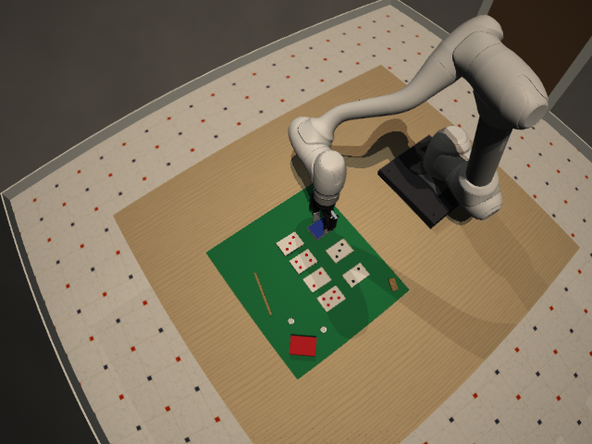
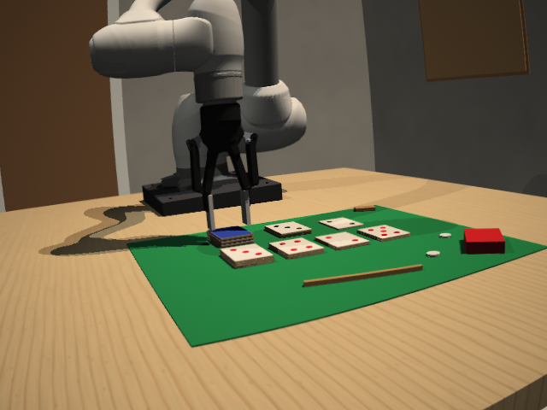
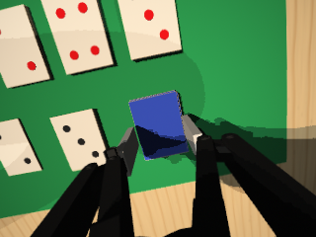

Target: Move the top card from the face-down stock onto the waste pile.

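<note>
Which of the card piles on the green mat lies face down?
The blue-backed stack between the gripper fingers; every other pile shows a pale face with red or black pips.

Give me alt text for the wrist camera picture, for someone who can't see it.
The gripper straddles the blue-backed top card of the stock, one finger at each long side, not yet clamped. Face-up cards with red and black pips lie on the green mat.
</note>
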`<state>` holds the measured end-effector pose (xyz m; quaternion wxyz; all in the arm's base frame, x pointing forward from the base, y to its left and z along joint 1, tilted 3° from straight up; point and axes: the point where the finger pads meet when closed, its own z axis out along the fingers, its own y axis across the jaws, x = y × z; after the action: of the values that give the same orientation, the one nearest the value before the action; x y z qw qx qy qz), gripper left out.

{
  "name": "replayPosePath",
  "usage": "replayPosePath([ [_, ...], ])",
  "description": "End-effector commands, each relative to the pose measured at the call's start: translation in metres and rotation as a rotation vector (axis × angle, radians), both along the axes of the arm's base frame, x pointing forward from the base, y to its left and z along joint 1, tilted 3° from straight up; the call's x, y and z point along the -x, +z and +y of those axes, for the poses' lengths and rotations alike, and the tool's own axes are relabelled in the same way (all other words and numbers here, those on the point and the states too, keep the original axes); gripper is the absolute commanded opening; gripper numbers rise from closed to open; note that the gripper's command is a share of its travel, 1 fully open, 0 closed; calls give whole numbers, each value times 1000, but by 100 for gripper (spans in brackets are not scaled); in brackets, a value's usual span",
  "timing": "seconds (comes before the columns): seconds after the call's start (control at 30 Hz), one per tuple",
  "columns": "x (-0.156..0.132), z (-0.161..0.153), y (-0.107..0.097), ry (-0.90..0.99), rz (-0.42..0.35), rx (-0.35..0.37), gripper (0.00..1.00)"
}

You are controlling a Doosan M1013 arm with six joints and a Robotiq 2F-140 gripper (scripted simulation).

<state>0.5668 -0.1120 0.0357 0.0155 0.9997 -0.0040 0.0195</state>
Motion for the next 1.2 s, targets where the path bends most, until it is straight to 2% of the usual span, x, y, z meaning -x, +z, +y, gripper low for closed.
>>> replayPosePath([
  [0.0, 0, 0, 0, 0, 0, 0, 42],
  [0.13, 0, 0, 0, 0, 0, 0, 42],
  [0.17, 0, 0, 0, 0, 0, 0, 50],
  [1.17, 0, 0, -2, 0, 0, 0, 50],
])
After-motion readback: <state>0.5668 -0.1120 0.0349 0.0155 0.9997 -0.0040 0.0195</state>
